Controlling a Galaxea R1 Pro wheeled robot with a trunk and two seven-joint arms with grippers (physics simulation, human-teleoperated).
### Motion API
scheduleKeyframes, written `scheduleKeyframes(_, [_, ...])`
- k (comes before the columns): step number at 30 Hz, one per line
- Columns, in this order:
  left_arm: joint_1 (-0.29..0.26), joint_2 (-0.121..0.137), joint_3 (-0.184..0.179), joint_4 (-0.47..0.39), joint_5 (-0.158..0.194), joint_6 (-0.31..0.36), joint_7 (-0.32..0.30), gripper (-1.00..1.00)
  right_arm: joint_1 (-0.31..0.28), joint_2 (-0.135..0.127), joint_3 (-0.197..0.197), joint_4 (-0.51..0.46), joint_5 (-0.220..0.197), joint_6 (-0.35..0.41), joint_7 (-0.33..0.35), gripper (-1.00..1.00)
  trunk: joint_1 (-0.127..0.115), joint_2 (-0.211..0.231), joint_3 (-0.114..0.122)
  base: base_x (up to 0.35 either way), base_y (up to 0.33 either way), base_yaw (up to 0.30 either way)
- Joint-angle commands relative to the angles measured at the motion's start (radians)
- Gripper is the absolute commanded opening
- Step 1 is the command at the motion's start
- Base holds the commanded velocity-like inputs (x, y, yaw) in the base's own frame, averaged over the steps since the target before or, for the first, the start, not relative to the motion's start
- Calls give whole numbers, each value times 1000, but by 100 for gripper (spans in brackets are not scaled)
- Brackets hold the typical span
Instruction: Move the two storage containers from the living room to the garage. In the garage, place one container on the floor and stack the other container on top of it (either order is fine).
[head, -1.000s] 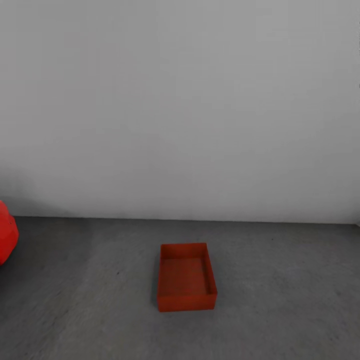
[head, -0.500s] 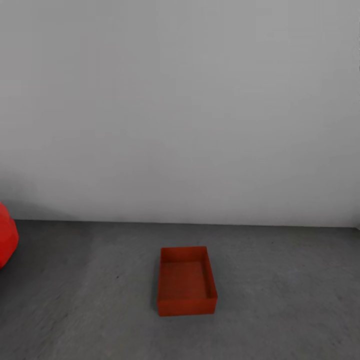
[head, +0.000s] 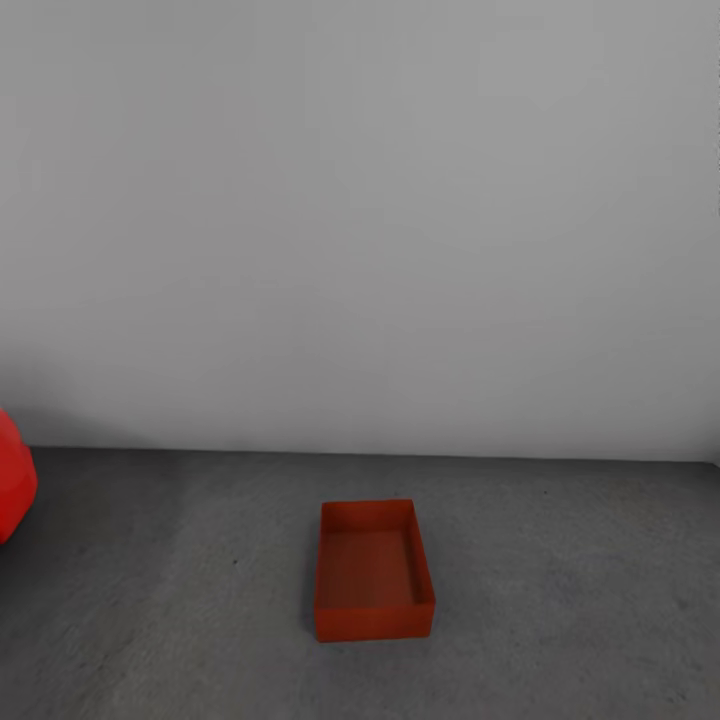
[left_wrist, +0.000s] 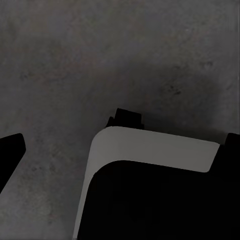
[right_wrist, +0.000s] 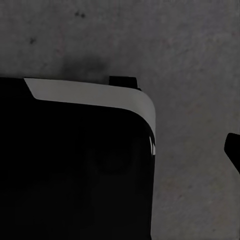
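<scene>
Orange-red storage container (head: 373, 570) is sitting open-topped on the dark grey floor (head: 560, 560) near the pale wall (head: 360, 220); a red car (head: 14, 490) is showing by the floor's left edge. Neither gripper is holding anything.

Across the head view the whole picture slides downward, so the camera itself is tilting up or drawing back, not the things moving. The line where the pale grey wall (head: 360, 220) meets the concrete floor (head: 560, 560) now sits lower than a second ago. The storage container (head: 373, 570) also appears slightly lower in the picture, with the same outline and the same place against the floor. The red car (head: 12, 488) at the left edge drops by a similar amount.
</scene>
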Motion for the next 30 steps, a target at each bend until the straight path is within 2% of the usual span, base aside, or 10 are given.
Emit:
scheduleKeyframes(1, [-1,-1,-1,1,5,-3,1,100,-1,0,8,1,-7,-3,-2,100,0,0,1,0,0,0])
scheduleKeyframes(30, [-1,-1,-2,4,14,-4,1,100,-1,1,9,1,-7,-5,-5,100,0,0,48,0,0,-28])
